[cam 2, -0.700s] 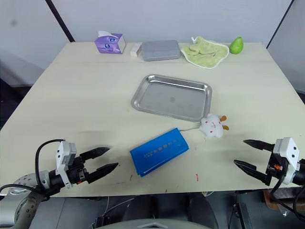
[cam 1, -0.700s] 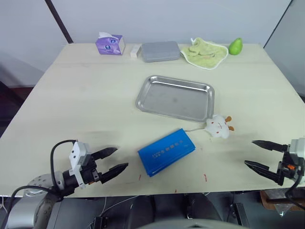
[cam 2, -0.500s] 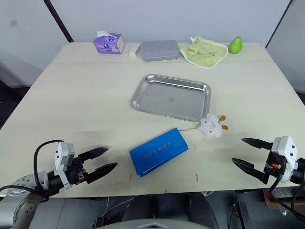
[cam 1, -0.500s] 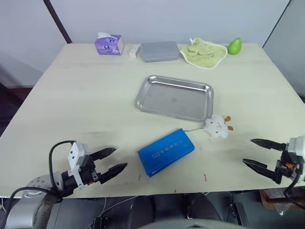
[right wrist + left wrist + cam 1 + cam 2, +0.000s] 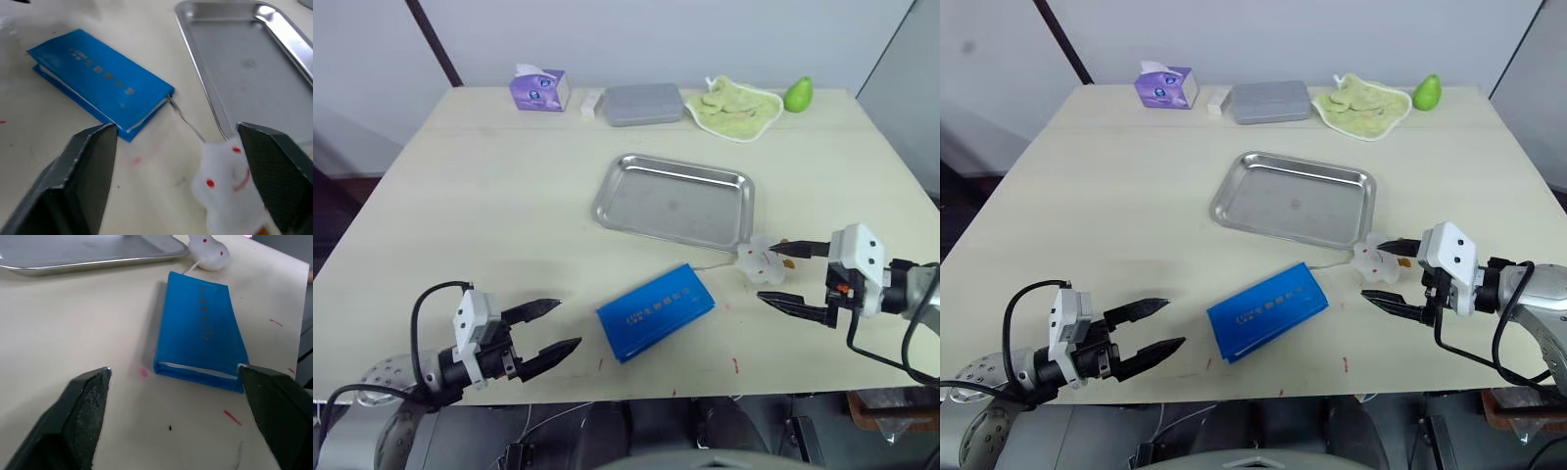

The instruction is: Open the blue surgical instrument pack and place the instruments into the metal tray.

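Note:
The blue surgical instrument pack point(image 5: 656, 311) lies shut and flat near the table's front edge, white lettering up. The instruments are hidden. The metal tray point(image 5: 674, 201) sits behind it, nothing in it. My left gripper point(image 5: 566, 325) is open just left of the pack, its fingers pointing at the pack's short end point(image 5: 203, 333). My right gripper point(image 5: 771, 271) is open at the pack's right, its fingers straddling a small white toy point(image 5: 759, 262) tied to the pack point(image 5: 98, 78) by a thin cord.
Along the far edge stand a purple tissue box point(image 5: 539, 90), a small white block point(image 5: 591, 103), a grey rectangular box point(image 5: 643, 104), a green cloth point(image 5: 734, 108) and a green pear point(image 5: 797, 94). Bare tabletop lies left of the tray.
My right gripper has moved in from the table's right front edge to the white toy beside the pack. The left gripper has barely shifted. The pack and tray lie as before.

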